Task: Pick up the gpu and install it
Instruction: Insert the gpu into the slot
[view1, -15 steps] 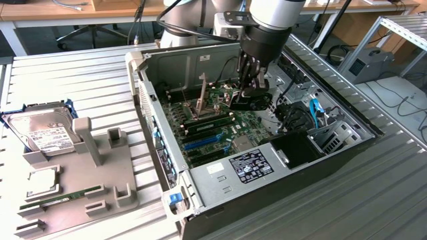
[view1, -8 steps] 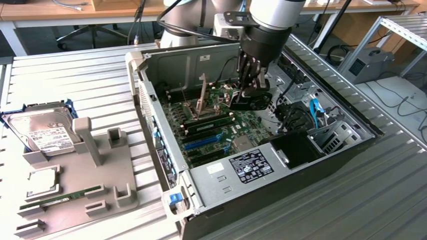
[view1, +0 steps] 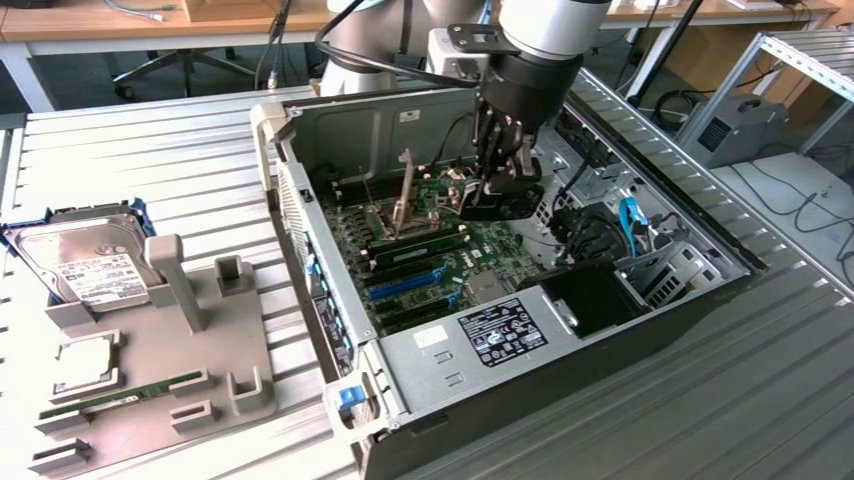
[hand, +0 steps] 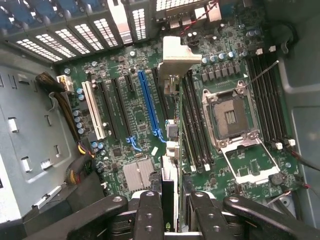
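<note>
- Since the gripper is clamped partway shut on the gpu, edge-on above the motherboard inside the open case, any tilt could make it miss the blue slot; forcing it might bend things
- card looks thin, green-edged, silver bracket at its far end

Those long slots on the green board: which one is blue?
The long blue slot near the board's middle, a few slots over from the white slot; the others are black. The gripper holds the gpu edge-on above.
</note>
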